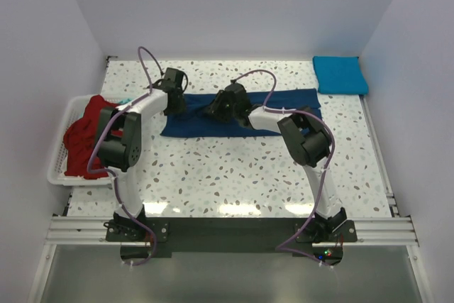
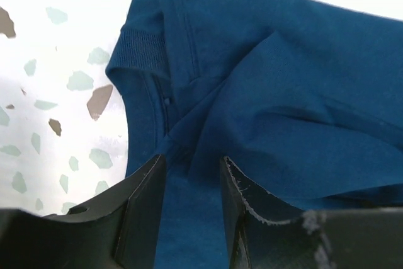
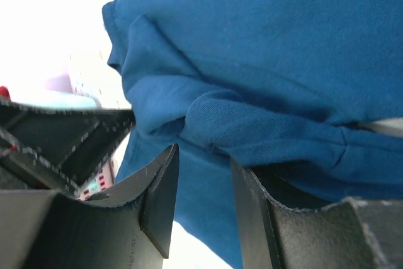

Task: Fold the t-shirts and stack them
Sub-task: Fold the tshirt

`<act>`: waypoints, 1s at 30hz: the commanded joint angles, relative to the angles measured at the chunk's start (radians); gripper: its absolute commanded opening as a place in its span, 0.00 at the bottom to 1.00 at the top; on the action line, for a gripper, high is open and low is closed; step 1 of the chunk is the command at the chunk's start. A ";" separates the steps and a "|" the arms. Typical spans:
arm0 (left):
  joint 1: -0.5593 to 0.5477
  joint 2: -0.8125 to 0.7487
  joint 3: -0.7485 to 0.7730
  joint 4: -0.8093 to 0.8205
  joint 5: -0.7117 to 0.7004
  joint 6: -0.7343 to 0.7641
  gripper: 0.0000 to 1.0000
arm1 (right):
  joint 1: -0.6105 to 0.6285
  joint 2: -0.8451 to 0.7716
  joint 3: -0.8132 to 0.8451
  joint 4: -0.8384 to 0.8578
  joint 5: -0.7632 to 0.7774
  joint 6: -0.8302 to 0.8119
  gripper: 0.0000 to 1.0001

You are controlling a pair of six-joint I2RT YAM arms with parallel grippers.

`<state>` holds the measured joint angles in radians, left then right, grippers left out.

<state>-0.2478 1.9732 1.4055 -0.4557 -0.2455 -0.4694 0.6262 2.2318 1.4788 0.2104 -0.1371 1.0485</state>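
Observation:
A navy blue t-shirt (image 1: 284, 104) lies across the back of the table, folded into a long strip. Both grippers are low over its left half. My left gripper (image 1: 176, 101) is at the shirt's left end; in its wrist view its jaws (image 2: 193, 159) stand apart over the cloth (image 2: 283, 80), just below the ribbed collar (image 2: 135, 48). My right gripper (image 1: 216, 108) is a little to its right; its jaws (image 3: 203, 155) stand apart under a bunched fold of the shirt (image 3: 264, 48). A turquoise-blue t-shirt (image 1: 340, 74) lies folded at the back right corner.
A white slatted basket (image 1: 60, 172) stands at the table's left edge with a red t-shirt (image 1: 81, 140) heaped in it and a bit of teal cloth (image 1: 124, 101) at its far side. White walls close in the back and sides.

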 commanded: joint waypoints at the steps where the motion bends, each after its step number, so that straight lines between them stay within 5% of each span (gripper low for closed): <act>1: 0.013 -0.079 -0.019 0.060 0.032 -0.035 0.45 | 0.004 0.015 0.051 0.067 0.050 0.022 0.42; 10: 0.015 -0.100 -0.039 0.075 0.051 -0.038 0.50 | 0.006 0.057 0.097 0.060 0.056 0.036 0.39; 18: 0.015 -0.102 -0.040 0.072 0.058 -0.037 0.50 | 0.003 0.016 0.098 -0.002 0.039 -0.005 0.00; 30: 0.016 -0.042 -0.031 0.086 0.083 -0.048 0.47 | -0.051 -0.066 0.074 -0.083 -0.045 -0.068 0.00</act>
<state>-0.2420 1.9167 1.3613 -0.4084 -0.1761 -0.4984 0.5999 2.2456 1.5429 0.1345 -0.1497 1.0088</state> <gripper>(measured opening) 0.484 0.019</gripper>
